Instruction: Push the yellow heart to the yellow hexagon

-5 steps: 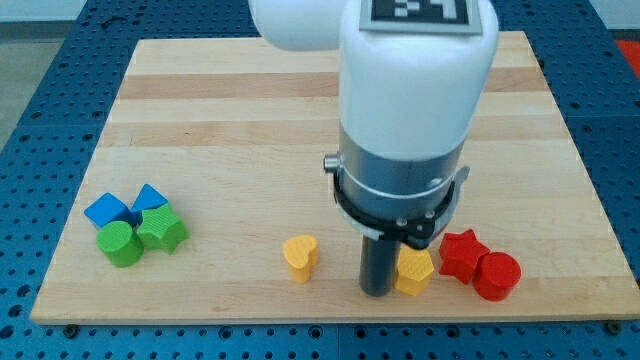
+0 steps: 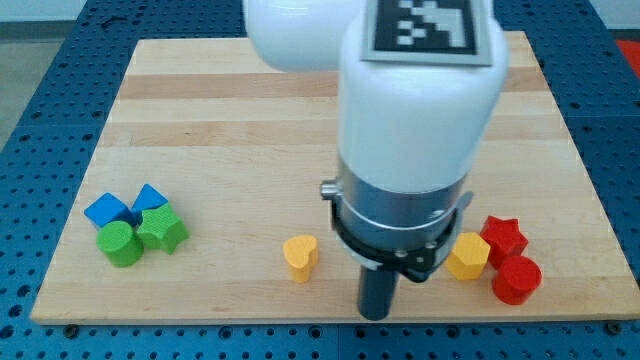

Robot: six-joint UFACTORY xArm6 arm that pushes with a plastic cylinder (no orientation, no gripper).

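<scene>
While you watch, my tip [image 2: 375,315] sits between the yellow heart [image 2: 300,256] and yellow hexagon [image 2: 467,256]. It has no pincer, just a rod

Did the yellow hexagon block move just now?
Yes. The yellow hexagon block slid toward the view's right, farther from the yellow heart block, which stayed put. My tip sits between them, nearer the view's bottom.

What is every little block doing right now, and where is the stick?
Yellow heart block: flat on the wooden board, alone, touching nothing.
Yellow hexagon block: against the red star block.
Red cylinder block: touching the red star.
Green cylinder block, green star block, two blue blocks: bunched at the view's left.
My tip: between heart and hexagon, touching neither.
</scene>
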